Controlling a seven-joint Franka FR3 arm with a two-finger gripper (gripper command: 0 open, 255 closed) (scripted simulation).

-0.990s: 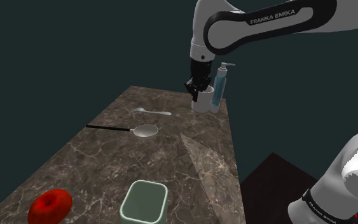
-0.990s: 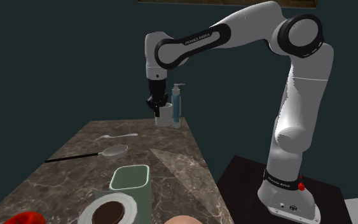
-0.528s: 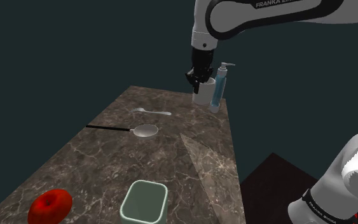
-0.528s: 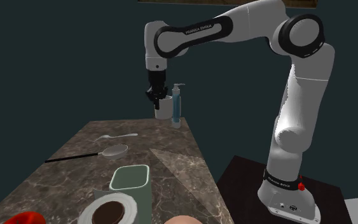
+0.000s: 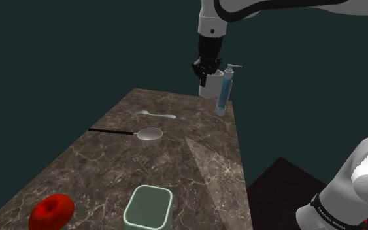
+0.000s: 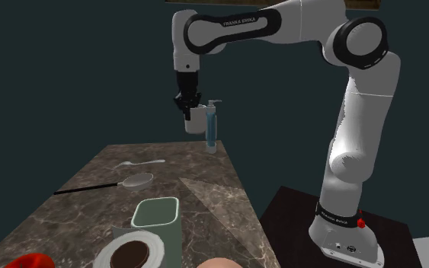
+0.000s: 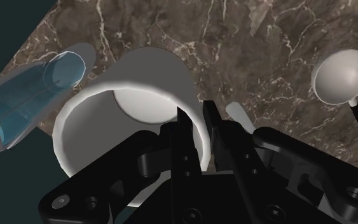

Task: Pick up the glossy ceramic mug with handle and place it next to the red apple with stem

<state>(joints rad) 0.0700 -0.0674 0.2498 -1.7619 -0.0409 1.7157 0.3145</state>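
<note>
Mug (image 5: 208,89): white, glossy, upright, off the worktop (image 5: 110,163) above its far end. Its base hangs higher than the foot of the blue pump bottle (image 5: 225,91) just beside it.

Gripper (image 5: 203,80): clenched on the mug's rim from above. In the wrist view one finger sits inside the wall and the other outside, with the mug (image 7: 139,83) clasped between them at the gripper (image 7: 196,118). The arm comes down near vertical onto it.

Bottle stands at the worktop's far corner, towards the stand side.

Mid-worktop: small white fork (image 5: 156,115), and nearer the camera a larger pale spoon with a thin black handle (image 5: 151,134).

Near end: pale green tub (image 5: 148,207). Red apple (image 5: 51,212) lies at the shoulder view's lower left, well apart from the mug.
</note>
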